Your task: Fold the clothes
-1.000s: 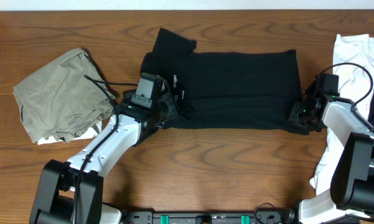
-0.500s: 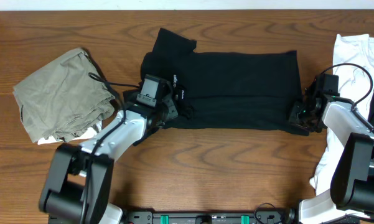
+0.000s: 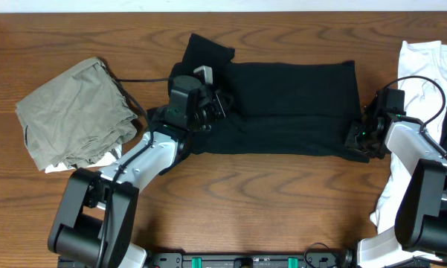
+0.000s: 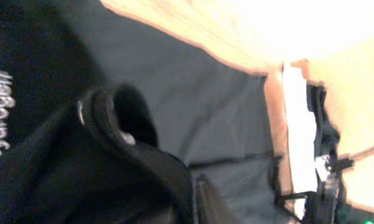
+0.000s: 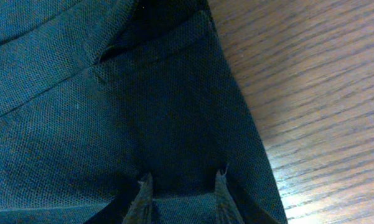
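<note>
Overhead: the black shirt point(image 3: 290, 104) lies mid-tabletop point(image 3: 268, 193), already narrowed into a long flat band, so I'd say the lengthwise folds are done and the crosswise fold is what's left. The left gripper point(image 3: 212, 104) is on the collar end, the right gripper point(image 3: 359, 138) is at the hem corner. The olive-grey piece point(image 3: 74, 112) sits folded flat at the left and the white piece point(image 3: 424, 67) lies loose at the right, not folded.

Left wrist: a loop of black cloth stands up close to the lens beside the white lettering point(image 4: 0, 118). It looks pinched in that gripper, though the fingers themselves are hard to make out.

Right wrist: the two fingertips point(image 5: 146, 186) stand a little apart with the shirt's corner lying flat under them, so it's pressing the hem down.
</note>
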### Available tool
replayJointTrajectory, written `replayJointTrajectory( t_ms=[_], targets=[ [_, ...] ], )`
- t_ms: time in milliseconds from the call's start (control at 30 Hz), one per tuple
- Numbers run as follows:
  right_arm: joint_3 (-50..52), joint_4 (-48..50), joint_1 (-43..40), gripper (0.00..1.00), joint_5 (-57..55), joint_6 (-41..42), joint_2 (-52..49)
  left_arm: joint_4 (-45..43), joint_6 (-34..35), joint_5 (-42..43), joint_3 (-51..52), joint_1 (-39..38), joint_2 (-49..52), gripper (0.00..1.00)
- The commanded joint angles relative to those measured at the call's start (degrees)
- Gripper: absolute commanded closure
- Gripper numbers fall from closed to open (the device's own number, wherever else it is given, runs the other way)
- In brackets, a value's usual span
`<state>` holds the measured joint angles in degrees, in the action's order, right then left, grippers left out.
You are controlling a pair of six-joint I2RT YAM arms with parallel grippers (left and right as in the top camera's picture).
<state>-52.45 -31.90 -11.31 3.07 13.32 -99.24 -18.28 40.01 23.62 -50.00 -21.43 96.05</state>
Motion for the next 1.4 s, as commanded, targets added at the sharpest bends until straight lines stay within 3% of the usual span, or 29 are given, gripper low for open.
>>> replayJointTrajectory(
  t_ms=[0,100,467,567,767,967,1067,1133,1367],
  targets=[
    [2.6,-1.6,0.5,0.68,0.2,-0.1,-2.1,0.1,1.2,-12.9,-0.5,-0.4,0.0,0.7],
    [2.6,-1.8,0.5,0.68,0.2,-0.1,-2.1,0.0,1.2,-15.1,-0.5,-0.4,1.2,0.56],
    [2.6,-1.9,0.5,0.68,0.2,-0.1,-2.1,5.4,1.0,0.6,-0.5,-0.3,0.4,0.58],
    [2.6,-2.0,0.5,0.68,0.2,-0.1,-2.1,12.6,0.4,-2.9,-0.5,-0.3,0.5,0.57],
    [2.6,-1.9,0.5,0.67,0.2,-0.1,-2.1,27.8,-2.4,-17.6,-0.5,0.3,1.0,0.57],
    [2.6,-1.9,0.5,0.67,0.2,-0.1,-2.1,28.3,-7.2,-18.5,-0.5,1.5,1.0,0.57],
    [2.6,-2.2,0.5,0.68,0.2,-0.1,-2.1,28.3,-10.4,-12.2,-0.5,1.8,-0.4,0.56],
    [2.6,-2.3,0.5,0.67,0.2,-0.2,-2.1,29.8,-12.4,-10.4,-0.5,1.7,-3.1,0.56],
    [2.6,-2.1,0.5,0.67,0.2,-0.2,-2.1,34.3,-16.0,-16.4,-0.5,2.6,-17.9,0.56]
  ],
)
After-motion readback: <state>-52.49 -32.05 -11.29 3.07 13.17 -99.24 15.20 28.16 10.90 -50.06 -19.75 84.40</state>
